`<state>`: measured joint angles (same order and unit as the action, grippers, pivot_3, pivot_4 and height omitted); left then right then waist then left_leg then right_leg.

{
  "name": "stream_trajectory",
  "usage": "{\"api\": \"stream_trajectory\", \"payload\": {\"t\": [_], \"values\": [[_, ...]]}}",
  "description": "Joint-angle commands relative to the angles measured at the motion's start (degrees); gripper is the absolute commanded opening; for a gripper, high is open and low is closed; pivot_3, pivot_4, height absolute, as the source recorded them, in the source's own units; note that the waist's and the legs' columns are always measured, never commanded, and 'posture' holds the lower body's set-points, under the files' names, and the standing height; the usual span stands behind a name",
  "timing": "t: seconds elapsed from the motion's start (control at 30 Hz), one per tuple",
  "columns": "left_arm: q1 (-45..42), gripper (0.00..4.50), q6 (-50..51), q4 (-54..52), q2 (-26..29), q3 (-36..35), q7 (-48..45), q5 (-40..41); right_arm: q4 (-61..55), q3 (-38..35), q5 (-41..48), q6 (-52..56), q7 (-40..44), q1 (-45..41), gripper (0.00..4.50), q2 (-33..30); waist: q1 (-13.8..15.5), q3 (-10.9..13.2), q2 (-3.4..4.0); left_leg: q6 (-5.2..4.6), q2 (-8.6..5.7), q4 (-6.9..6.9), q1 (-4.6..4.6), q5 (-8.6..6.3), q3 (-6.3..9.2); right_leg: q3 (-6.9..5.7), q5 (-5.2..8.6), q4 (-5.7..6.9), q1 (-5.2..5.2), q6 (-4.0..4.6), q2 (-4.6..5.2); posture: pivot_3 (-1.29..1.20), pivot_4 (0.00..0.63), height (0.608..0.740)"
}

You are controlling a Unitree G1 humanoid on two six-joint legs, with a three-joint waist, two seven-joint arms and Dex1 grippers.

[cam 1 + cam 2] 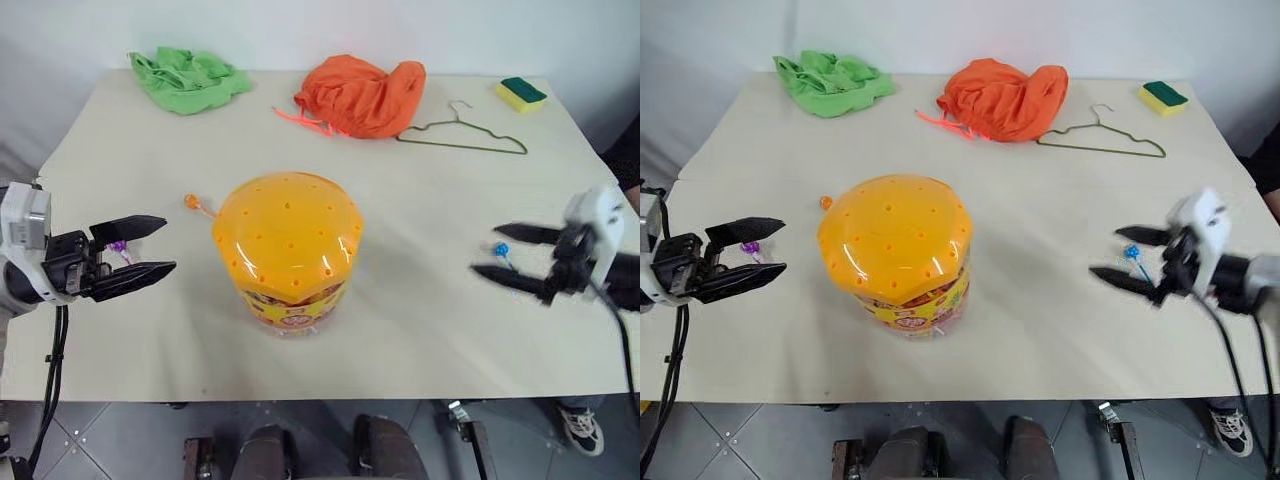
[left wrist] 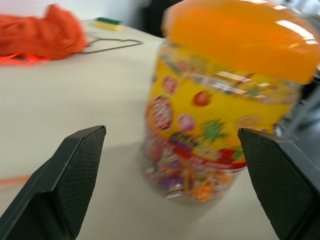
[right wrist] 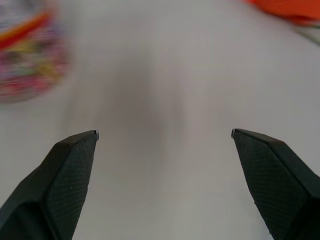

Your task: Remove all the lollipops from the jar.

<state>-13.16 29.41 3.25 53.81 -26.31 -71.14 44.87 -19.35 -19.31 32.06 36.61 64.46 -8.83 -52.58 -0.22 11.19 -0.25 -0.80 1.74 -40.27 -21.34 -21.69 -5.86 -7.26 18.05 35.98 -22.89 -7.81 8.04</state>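
Observation:
The jar (image 1: 288,250), a clear tub with an orange domed lid dotted with holes and a colourful label, stands upright in the middle of the table (image 1: 420,330). Three lollipops lie on the table. An orange one (image 1: 192,202) is just left of the jar. A purple one (image 1: 118,245) shows between the fingers of my left gripper (image 1: 168,245). A blue one (image 1: 501,249) shows between the fingers of my right gripper (image 1: 487,248). Both grippers are open and hold nothing, each pointing in towards the jar. The left wrist view shows the jar (image 2: 220,115) close ahead.
At the table's far side lie a green cloth (image 1: 188,78), an orange cloth (image 1: 362,95), a thin wire hanger (image 1: 465,135) and a yellow-green sponge (image 1: 521,94). The front table edge runs just below the jar.

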Motion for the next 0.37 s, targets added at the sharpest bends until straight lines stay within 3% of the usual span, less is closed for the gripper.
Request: {"api": "stream_trajectory", "payload": {"t": [0.03,0.17,0.37], "values": [[2.6,4.50,-0.2,-1.3,-2.0,-1.0,4.8,-2.0,-3.2,4.2,-0.8,-5.2,0.5,1.2,4.46,2.1,0.2,0.0,-0.01,0.00,-0.01,0.00,0.02,0.00,-0.01,0.00,0.00,0.00,0.01,0.00,0.00,0.00,0.150,0.740],[5.4,4.50,3.5,-2.9,-3.0,-1.3,4.4,0.5,-3.3,7.7,-0.3,-5.7,-2.4,0.1,4.46,5.8,0.1,0.0,-0.02,0.00,0.02,-0.08,0.10,0.00,-0.01,-0.01,-0.01,0.04,0.12,-0.01,-0.01,0.00,0.150,0.740],[7.9,4.50,-0.9,-6.6,-7.4,-3.0,6.3,-0.2,-5.3,10.8,0.0,-5.2,-7.6,0.1,4.46,10.2,0.3,0.0,-0.02,0.00,0.01,-0.10,0.09,0.00,0.15,-0.04,-0.01,0.03,0.14,-0.01,0.00,0.00,0.150,0.740]]}}
